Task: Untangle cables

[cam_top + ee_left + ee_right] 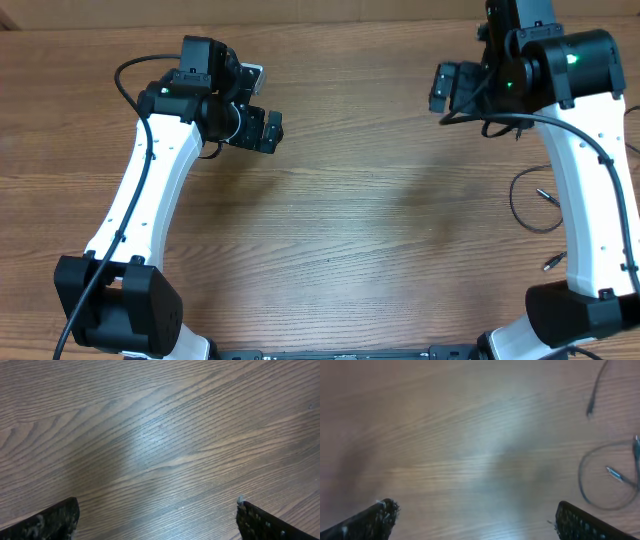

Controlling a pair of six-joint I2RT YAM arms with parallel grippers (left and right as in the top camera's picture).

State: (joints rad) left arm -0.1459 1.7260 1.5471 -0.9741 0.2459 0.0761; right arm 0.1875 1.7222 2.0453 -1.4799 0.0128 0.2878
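Observation:
The cables lie as thin black strands on the wooden table at the far right, beside the right arm's white link. In the overhead view one strand curls into a loop ending in a plug tip (pixel 546 195), and a second plug tip (pixel 553 263) lies nearer the front. In the right wrist view the loop (pixel 580 477) and a plug tip (pixel 615 474) sit at the right edge, with another strand (pixel 594 397) above. My right gripper (pixel 475 509) is open over bare wood, left of the cables. My left gripper (pixel 156 507) is open over bare wood, far from them.
The wooden table (pixel 380 200) spans the view. The left arm (pixel 150 180) reaches up the left side. On the right, the right arm (pixel 585 180) stands partly over the cables. Thicker black wires run along both arms.

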